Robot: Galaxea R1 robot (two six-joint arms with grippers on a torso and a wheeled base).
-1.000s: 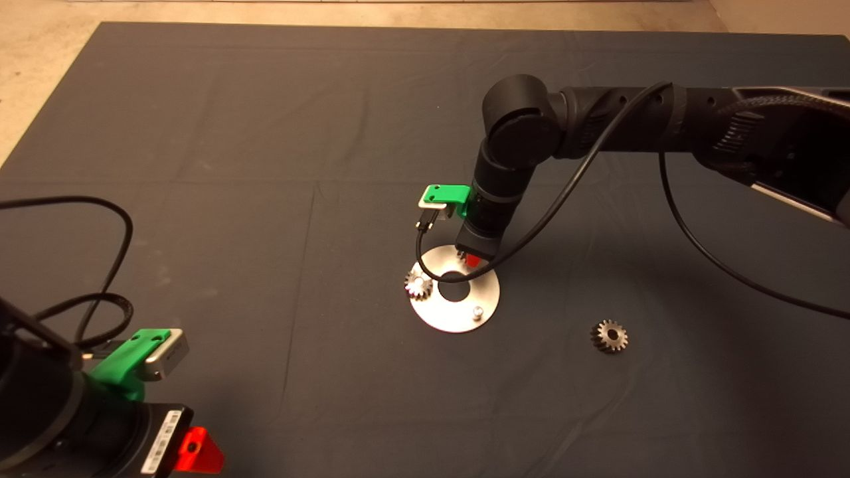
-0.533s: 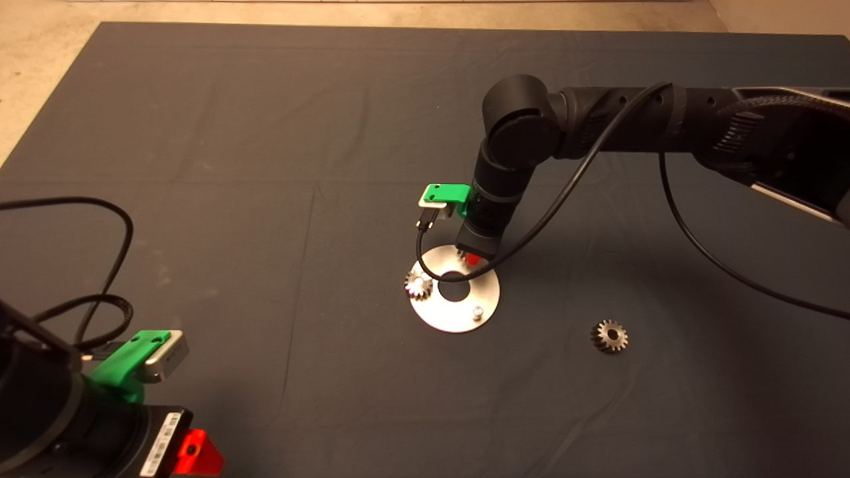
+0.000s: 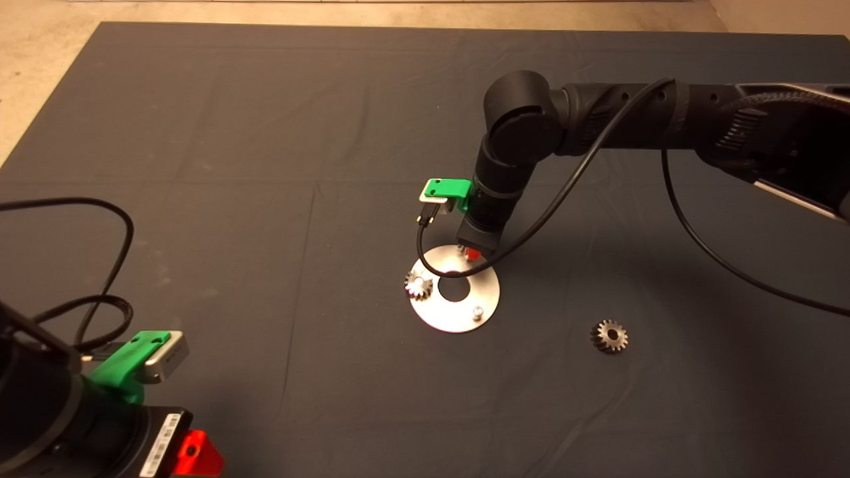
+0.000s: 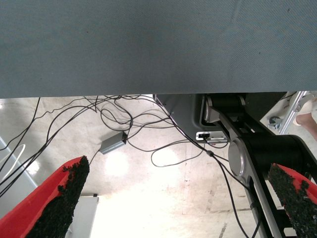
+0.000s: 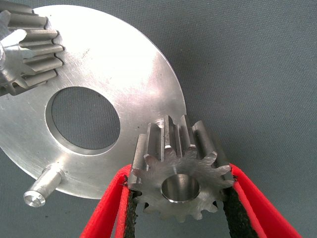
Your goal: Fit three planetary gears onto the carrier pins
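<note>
Three gears are showing from the overhead camera, a little right of centre. One gear point(image 3: 418, 285) is already sitting on a pin at the left rim of the shiny disc point(image 3: 443, 315). A second, loose gear point(image 3: 609, 336) is lying on the dark mat point(image 3: 232, 133) lower right of the disc, well apart from it. The third is mostly hiding under the right gripper point(image 3: 470, 253), which is hanging at the disc's upper edge. A bare pin point(image 3: 476, 311) is standing at the disc's lower right. The left gripper point(image 3: 192, 453) is waiting at the lower left corner.

The left wrist camera is showing its two pads point(image 4: 67, 198) spread far apart with nothing between them, plus cables on the floor beyond the mat.

The right wrist camera is showing the held gear point(image 5: 179, 174) pinched by its toothed flanks between the red fingers point(image 5: 111, 210), bore facing the camera and apparently empty. Behind it are lying the disc point(image 5: 133, 64), the bare pin point(image 5: 42, 187) at lower left and the seated gear point(image 5: 25, 47) at upper left.

These gears are looking like solid steel: stiff, dense for their size, unlikely to mark. The smooth tooth tips could be rolling between flat pads, so I would be gripping across opposite teeth, as here, keeping the bore clear and level
</note>
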